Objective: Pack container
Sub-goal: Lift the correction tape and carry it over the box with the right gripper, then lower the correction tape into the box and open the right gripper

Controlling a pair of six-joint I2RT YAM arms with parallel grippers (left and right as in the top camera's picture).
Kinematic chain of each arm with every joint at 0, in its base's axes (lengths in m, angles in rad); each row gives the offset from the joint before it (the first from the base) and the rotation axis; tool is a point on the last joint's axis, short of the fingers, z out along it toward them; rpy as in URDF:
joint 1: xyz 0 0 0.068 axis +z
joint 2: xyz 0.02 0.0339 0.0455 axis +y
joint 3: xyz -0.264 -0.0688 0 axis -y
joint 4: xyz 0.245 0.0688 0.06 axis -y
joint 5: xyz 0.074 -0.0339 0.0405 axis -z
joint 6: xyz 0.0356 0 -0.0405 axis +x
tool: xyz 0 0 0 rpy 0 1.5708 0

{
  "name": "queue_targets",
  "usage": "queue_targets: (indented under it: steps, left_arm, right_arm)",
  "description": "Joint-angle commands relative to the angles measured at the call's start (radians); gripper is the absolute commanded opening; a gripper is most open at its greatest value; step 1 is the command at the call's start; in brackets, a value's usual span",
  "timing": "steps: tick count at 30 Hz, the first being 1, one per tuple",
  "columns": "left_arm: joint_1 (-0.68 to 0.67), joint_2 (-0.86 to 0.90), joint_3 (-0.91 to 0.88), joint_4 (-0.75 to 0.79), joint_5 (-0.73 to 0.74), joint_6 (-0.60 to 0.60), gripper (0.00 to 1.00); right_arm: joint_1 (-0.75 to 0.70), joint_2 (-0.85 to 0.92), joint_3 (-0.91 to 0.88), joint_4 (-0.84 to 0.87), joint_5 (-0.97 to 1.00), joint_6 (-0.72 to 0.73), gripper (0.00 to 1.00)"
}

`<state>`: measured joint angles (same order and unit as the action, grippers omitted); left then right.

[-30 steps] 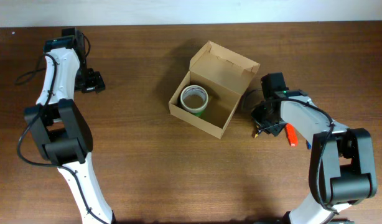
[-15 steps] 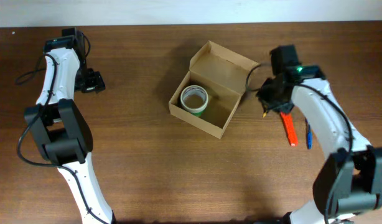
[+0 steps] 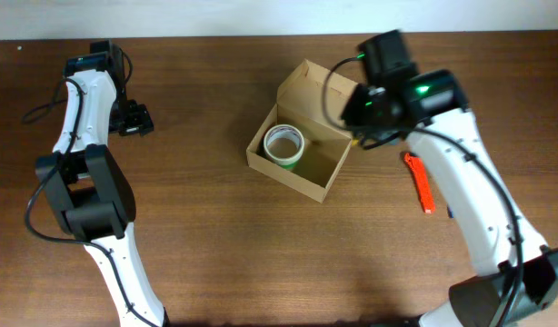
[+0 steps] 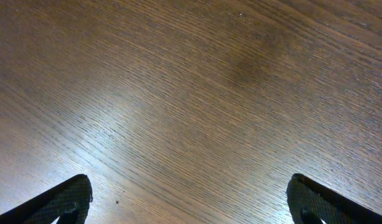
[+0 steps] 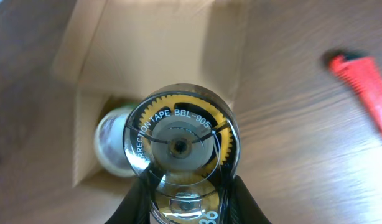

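The cardboard box [image 3: 283, 177] sits centrally on the surface [image 3: 215, 254], flap open, with a tape roll [image 3: 283, 143] at one end. The right claw [image 5: 188, 186] pinches a correction tape dispenser [image 5: 180, 146] above the box. The likely next move is to lower it over the free floor and release. The left claw [image 4: 188, 196] hangs spread, well apart.

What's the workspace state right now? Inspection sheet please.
Surface: wooden table, bare wood under the left arm.
Job's things: container open, flap up; tape roll inside; correction tape held above the container.
Clutter: orange-red tool on the table, right of the container.
Grippers: left gripper open, empty; right gripper fingers shut on the correction tape.
Cables: black cable loops beside the left arm.
Surroundings: pale wall along the far edge.
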<state>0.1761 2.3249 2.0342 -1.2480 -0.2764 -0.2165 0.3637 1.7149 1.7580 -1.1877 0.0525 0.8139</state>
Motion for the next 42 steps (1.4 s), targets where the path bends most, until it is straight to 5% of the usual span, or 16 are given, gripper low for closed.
queue_targets:
  steps: [1,15,42]
  left_arm:
    - [0.003,-0.012,-0.003,0.0,0.004,0.009,1.0]
    - [0.003,-0.012,-0.003,0.0,0.004,0.009,1.0]
    - [0.003,-0.012,-0.003,0.0,0.004,0.009,1.0]
  right_arm:
    - [0.069,-0.018,0.016,-0.013,0.061,0.1,0.13]
    - [0.129,0.081,0.009,-0.047,0.115,0.236,0.06]
    - [0.129,0.312,0.001,-0.025,-0.041,0.242,0.04]
